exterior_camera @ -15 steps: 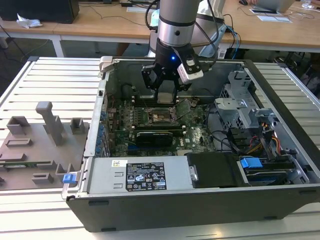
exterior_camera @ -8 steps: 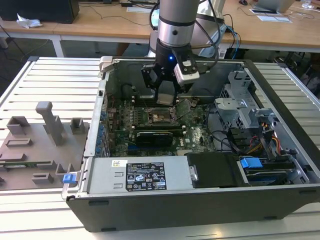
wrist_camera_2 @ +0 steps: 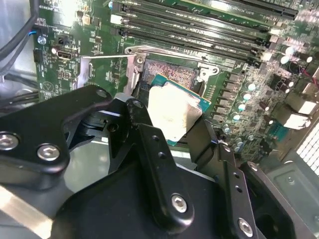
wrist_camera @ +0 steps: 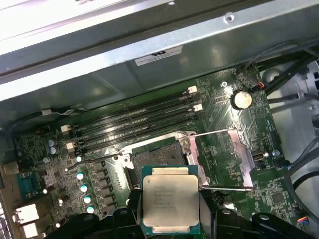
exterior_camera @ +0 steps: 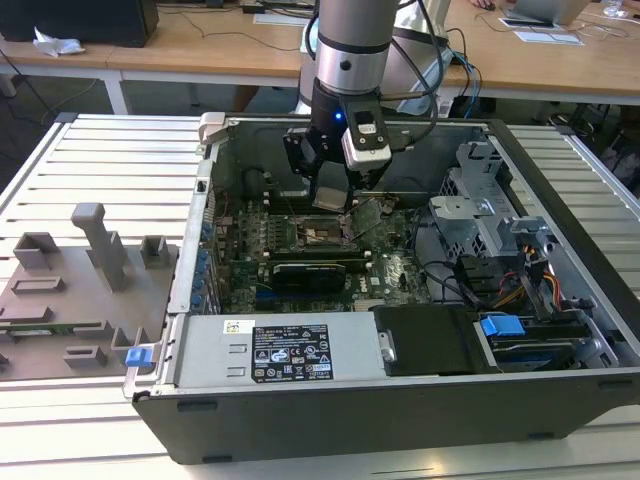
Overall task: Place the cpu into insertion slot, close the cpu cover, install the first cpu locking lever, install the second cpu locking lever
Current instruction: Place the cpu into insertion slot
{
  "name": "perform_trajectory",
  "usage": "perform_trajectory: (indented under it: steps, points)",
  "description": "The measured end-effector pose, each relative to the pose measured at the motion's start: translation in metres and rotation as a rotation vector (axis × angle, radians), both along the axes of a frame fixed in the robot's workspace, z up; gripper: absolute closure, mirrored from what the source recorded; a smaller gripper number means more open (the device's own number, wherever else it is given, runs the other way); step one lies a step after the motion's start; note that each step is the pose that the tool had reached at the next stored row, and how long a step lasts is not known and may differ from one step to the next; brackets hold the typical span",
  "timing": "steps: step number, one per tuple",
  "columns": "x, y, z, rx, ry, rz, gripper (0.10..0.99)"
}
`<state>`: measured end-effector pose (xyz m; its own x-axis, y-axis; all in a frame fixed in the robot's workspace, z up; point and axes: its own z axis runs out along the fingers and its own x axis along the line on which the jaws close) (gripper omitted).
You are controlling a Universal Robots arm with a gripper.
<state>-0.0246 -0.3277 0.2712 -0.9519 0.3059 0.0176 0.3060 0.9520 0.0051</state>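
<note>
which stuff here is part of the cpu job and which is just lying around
Job: silver-topped square cpu, held by black gripper; dark square insertion slot.
Lying about: grey plastic blocks, round silver coin battery, long black expansion card.

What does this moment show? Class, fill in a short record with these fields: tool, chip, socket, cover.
tool: the tool is shut on the chip
chip: held over the socket, not yet seated
socket: empty, on the green motherboard
cover: the cover is swung open beside the socket
</note>
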Motion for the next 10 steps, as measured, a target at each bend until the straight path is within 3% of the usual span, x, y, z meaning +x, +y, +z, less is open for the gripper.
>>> perform_trajectory:
  steps: [10]
  points:
    - [0.0, 0.0, -0.0013, -0.007, 0.0, -0.09, 0.541]
